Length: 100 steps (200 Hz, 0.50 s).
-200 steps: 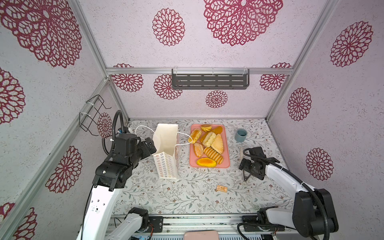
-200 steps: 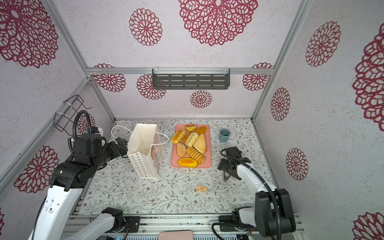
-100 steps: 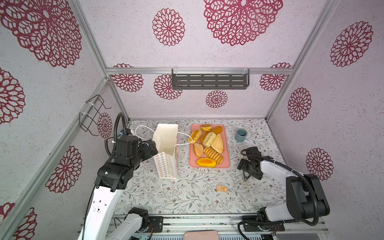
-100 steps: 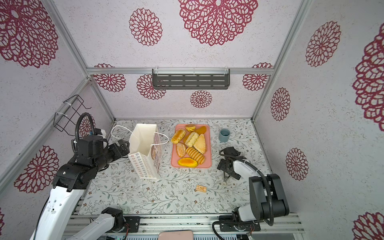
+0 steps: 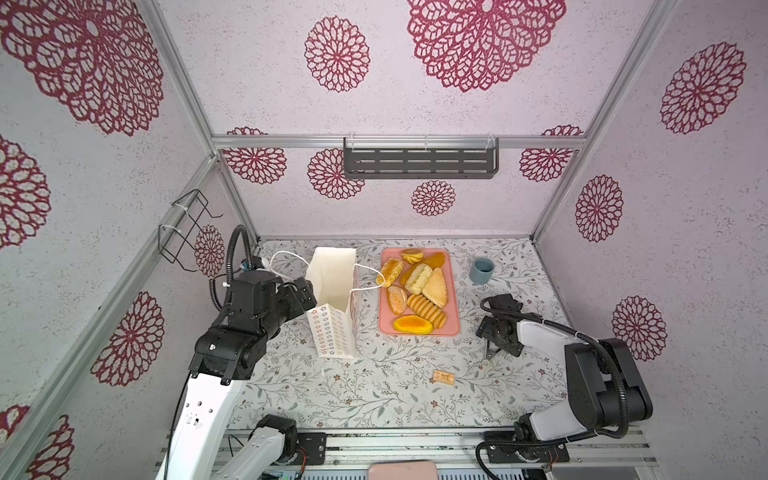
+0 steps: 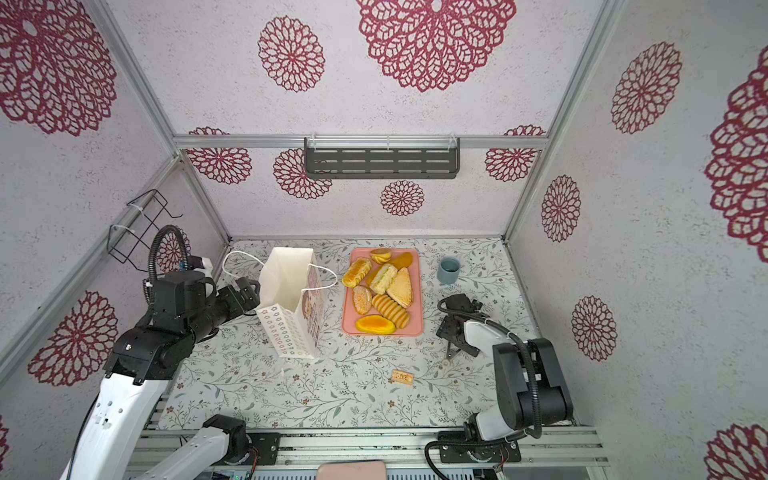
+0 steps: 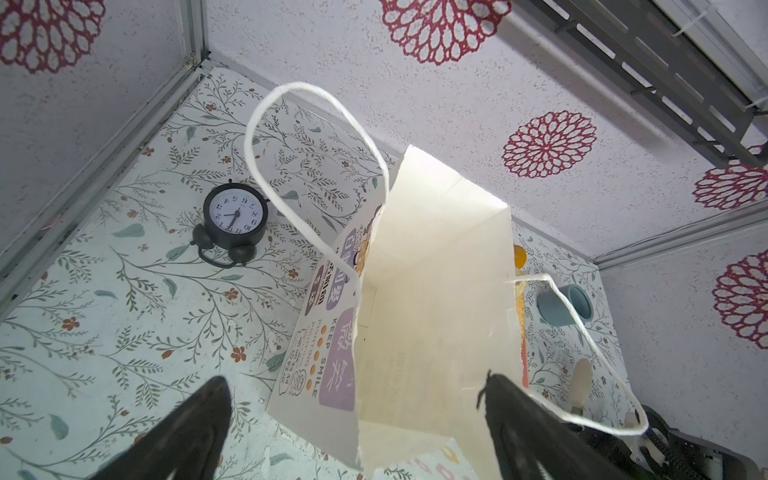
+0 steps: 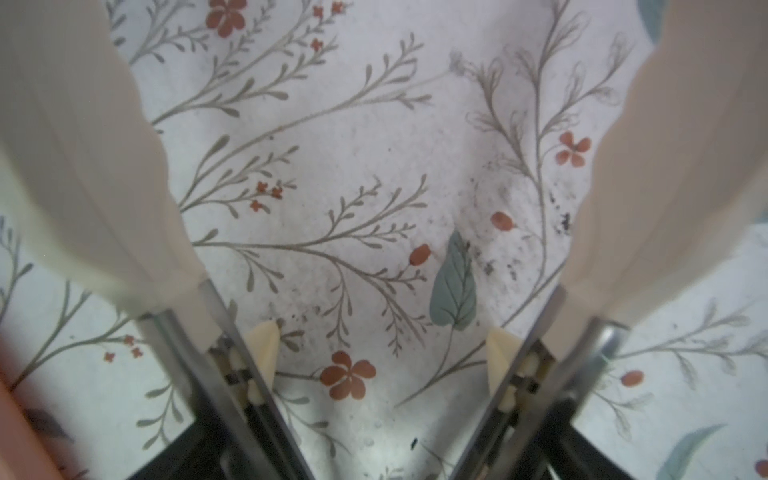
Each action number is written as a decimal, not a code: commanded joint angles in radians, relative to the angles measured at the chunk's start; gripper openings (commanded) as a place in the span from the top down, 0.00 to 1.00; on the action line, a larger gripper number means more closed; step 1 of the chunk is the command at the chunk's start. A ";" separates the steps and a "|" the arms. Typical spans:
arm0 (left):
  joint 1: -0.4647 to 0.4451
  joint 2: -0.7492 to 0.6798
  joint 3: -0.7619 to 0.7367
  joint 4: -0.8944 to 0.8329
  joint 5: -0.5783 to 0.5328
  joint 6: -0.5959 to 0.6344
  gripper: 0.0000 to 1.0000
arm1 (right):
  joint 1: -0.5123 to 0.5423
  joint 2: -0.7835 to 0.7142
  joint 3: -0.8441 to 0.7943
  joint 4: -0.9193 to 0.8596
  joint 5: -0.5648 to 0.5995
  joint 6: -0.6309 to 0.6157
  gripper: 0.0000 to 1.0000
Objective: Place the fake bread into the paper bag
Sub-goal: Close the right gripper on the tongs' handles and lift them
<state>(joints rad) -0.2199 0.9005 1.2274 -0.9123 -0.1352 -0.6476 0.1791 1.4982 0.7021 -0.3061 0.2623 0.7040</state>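
Paper bag [image 5: 332, 291] upright, mouth up, inside bottom dim. Bread [image 5: 435, 286] flat on tray [image 5: 454, 299], mostly hidden behind bag in left wrist view. Left gripper [image 7: 353, 376] spread; right gripper [image 8: 382, 124] spread, empty.

top views: overhead, whole table [image 5: 374, 395] | wrists: left near paper bag [image 7: 432, 291], right near table

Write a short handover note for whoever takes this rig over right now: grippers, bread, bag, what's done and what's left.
Left gripper: open, holding nothing, beside the upper left edge of the paper bag.
Right gripper: open, empty, pointing down at the table right of the pink tray.
Fake bread: all eight pieces on the tray.
The bag stands upright left of the tray, mouth open; it looks empty in the left wrist view.
Done: nothing bagged. Left: all eight pieces.
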 commanded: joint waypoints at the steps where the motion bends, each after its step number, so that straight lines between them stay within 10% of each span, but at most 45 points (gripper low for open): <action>1: -0.007 -0.009 -0.007 0.020 0.008 -0.001 0.02 | -0.007 0.000 -0.031 0.017 0.022 0.035 0.19; 100: -0.007 0.038 0.117 -0.047 -0.026 0.072 0.02 | -0.007 -0.259 -0.068 -0.033 0.023 -0.017 0.65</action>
<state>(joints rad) -0.2203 0.9161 1.2896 -0.9333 -0.1455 -0.6258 0.1772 1.3300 0.6098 -0.3103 0.2836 0.7147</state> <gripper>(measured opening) 0.979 0.366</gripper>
